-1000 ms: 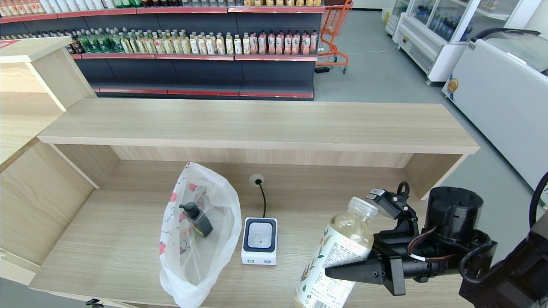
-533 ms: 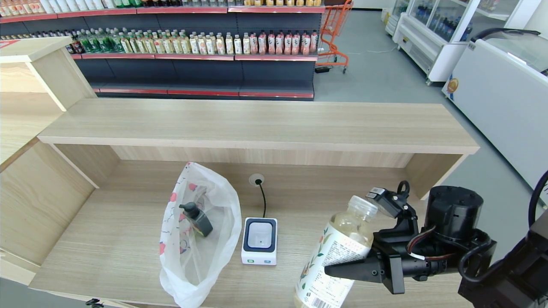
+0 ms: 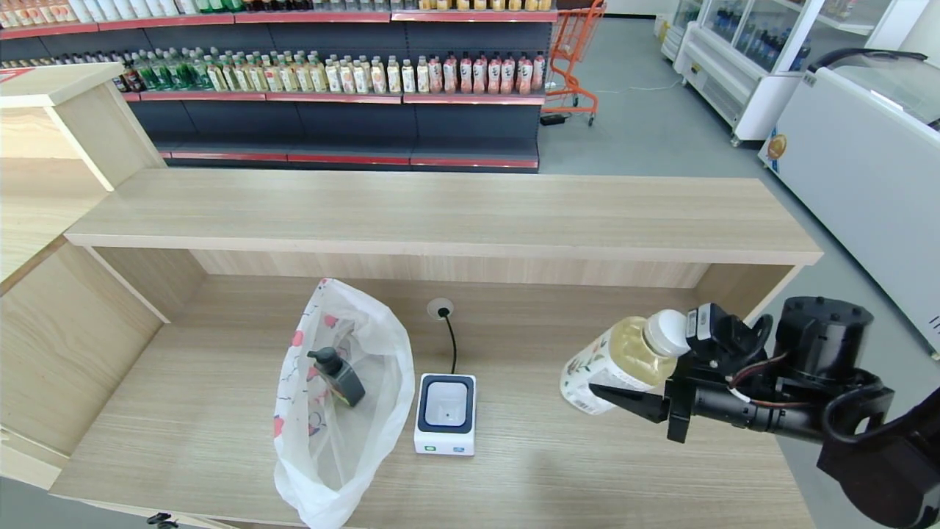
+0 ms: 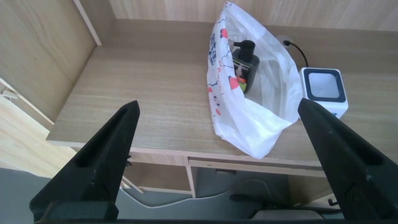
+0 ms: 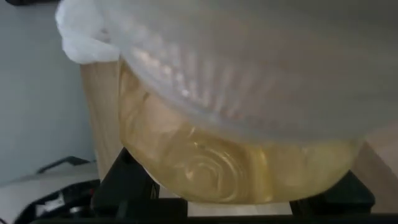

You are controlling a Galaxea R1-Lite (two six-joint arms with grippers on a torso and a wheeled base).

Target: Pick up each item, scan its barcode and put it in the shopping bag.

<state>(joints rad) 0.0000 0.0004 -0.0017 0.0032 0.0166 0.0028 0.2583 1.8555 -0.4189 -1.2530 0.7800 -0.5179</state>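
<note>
My right gripper [image 3: 637,388] is shut on a clear drink bottle [image 3: 611,362] with yellow liquid, a floral label and a white cap, held tilted on its side above the right part of the counter. Seen from the right wrist, the bottle [image 5: 236,155] is pressed close to the camera. The white barcode scanner [image 3: 445,414] sits at the counter's middle, left of the bottle. A white shopping bag [image 3: 338,400] with red print lies open left of the scanner, with a dark pump bottle [image 3: 338,377] inside. My left gripper [image 4: 217,162] stands open above the counter's front edge, near the bag [image 4: 249,93].
The wooden counter [image 3: 558,470] has a raised shelf [image 3: 440,213] behind it and side walls at left and right. A black cable [image 3: 449,339] runs from the scanner to a hole at the back. Store shelves and freezers stand beyond.
The right gripper has moved forward and swung right with the bottle, turning it from near upright to lying on its side, cap toward the arm. Bag and scanner are unmoved.
</note>
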